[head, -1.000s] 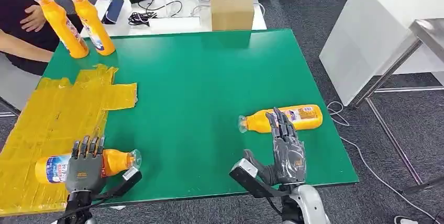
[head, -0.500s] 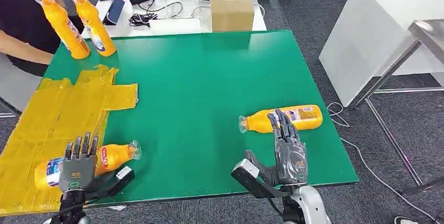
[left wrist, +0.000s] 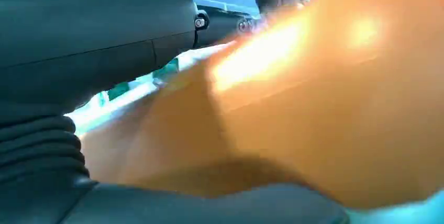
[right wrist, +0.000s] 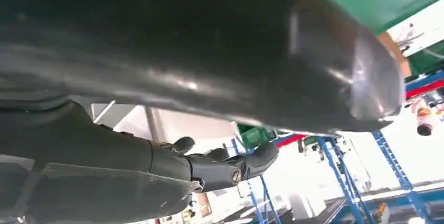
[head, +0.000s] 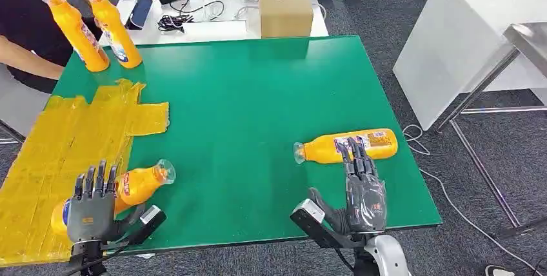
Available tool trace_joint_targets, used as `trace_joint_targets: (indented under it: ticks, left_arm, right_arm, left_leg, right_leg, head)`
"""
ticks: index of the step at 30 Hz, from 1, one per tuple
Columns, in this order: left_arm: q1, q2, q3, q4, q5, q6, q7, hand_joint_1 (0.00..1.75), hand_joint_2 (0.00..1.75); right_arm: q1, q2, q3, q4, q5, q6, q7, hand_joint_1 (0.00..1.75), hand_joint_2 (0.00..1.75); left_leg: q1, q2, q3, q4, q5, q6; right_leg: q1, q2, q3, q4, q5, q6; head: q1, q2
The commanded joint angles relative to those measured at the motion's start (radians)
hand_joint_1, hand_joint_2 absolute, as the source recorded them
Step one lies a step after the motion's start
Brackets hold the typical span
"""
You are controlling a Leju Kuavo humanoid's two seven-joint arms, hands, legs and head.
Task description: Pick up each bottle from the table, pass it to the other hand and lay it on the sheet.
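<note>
An orange bottle (head: 137, 183) lies on its side at the near edge of the yellow sheet (head: 77, 128), its neck out over the green table (head: 258, 95). My left hand (head: 92, 205) hovers over the bottle's base end with fingers straight and spread; the left wrist view has that bottle (left wrist: 324, 103) right against the left hand (left wrist: 94, 41). A second orange bottle (head: 345, 147) lies on the table at the near right. My right hand (head: 362, 189) sits just short of it, flat, its fingertips overlapping the bottle's near side. Both hands hold nothing.
Two more orange bottles (head: 74, 31) (head: 116, 28) stand upright at the far left corner beside a person's arm (head: 19, 57). A cardboard box (head: 285, 8) sits past the far edge among cables. A white table (head: 464, 44) stands to the right.
My left hand has risen, and the bottle under it has swung so its neck points farther away. My right hand has shifted slightly right along the second bottle.
</note>
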State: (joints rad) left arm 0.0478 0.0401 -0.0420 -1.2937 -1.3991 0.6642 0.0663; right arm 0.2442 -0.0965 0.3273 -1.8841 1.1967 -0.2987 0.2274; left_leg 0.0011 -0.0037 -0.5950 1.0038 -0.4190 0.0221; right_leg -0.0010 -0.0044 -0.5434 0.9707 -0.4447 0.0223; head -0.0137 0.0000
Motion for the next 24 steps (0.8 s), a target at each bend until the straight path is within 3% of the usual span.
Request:
trace_joint_targets:
  ticks: [1, 9, 16, 18, 20, 21, 23, 24]
  left_arm:
    - [0.033, -0.116, 0.116, -0.3, 0.374, 0.027, -0.225, 0.0, 0.0]
    - [0.009, -0.167, 0.158, -0.318, 0.577, 0.034, -0.367, 0.0, 0.0]
    - [0.005, -0.16, 0.154, -0.285, 0.579, 0.017, -0.351, 0.0, 0.0]
    - [0.019, -0.165, 0.151, -0.318, 0.695, -0.046, -0.363, 0.0, 0.0]
    - [0.055, -0.173, 0.145, -0.396, 0.963, -0.248, -0.395, 0.0, 0.0]
    - [0.064, -0.178, 0.146, -0.412, 0.962, -0.253, -0.394, 0.0, 0.0]
    - [0.092, -0.182, 0.145, -0.459, 1.186, -0.415, -0.409, 0.0, 0.0]
    - [0.115, -0.18, 0.138, -0.487, 1.258, -0.482, -0.409, 0.0, 0.0]
  right_arm:
    - [0.045, -0.005, -0.029, -0.015, 0.024, -0.029, 0.026, 0.0, 0.0]
    - [0.073, -0.022, -0.018, -0.025, 0.031, -0.05, 0.046, 0.0, 0.0]
    - [0.083, -0.034, -0.012, -0.042, 0.032, -0.057, 0.061, 0.0, 0.0]
    - [0.102, -0.039, -0.022, -0.061, 0.045, -0.062, 0.076, 0.0, 0.0]
    - [0.155, -0.065, -0.058, -0.1, 0.051, -0.074, 0.096, 0.0, 0.0]
    - [0.171, -0.074, -0.07, -0.109, 0.044, -0.079, 0.091, 0.0, 0.0]
    - [0.196, -0.09, -0.106, -0.122, 0.078, -0.09, 0.102, 0.0, 0.0]
    - [0.213, -0.105, -0.134, -0.131, 0.092, -0.101, 0.104, 0.0, 1.75]
  left_leg:
    - [0.001, -0.001, -0.002, 0.001, -0.001, -0.001]
    - [0.001, 0.0, 0.0, 0.001, -0.001, -0.001]
    - [0.001, 0.0, 0.0, 0.0, -0.001, -0.001]
    - [0.0, 0.0, -0.001, 0.0, -0.001, -0.001]
    - [0.0, -0.001, -0.001, 0.001, -0.001, -0.001]
    - [0.001, -0.001, -0.002, 0.001, -0.001, 0.0]
    - [0.0, -0.001, -0.001, 0.001, -0.001, 0.0]
    - [0.0, -0.001, -0.001, 0.001, -0.002, -0.001]
  right_leg:
    - [0.001, -0.001, -0.001, 0.001, -0.001, 0.0]
    - [0.001, 0.001, 0.0, 0.0, -0.001, 0.0]
    - [0.0, 0.0, 0.0, 0.0, 0.0, 0.0]
    - [0.0, 0.0, 0.0, 0.0, -0.001, 0.0]
    - [0.0, -0.001, -0.001, 0.0, -0.001, 0.0]
    - [0.0, -0.001, -0.001, 0.0, -0.001, 0.0]
    - [0.0, -0.001, -0.001, 0.0, -0.001, 0.0]
    - [0.0, -0.001, 0.0, 0.0, -0.002, 0.0]
  head:
    - [0.0, 0.0]
    - [0.0, 0.0]
    - [0.0, 0.0]
    - [0.0, 0.0]
    - [0.0, 0.0]
    - [0.0, 0.0]
    - [0.0, 0.0]
    - [0.0, 0.0]
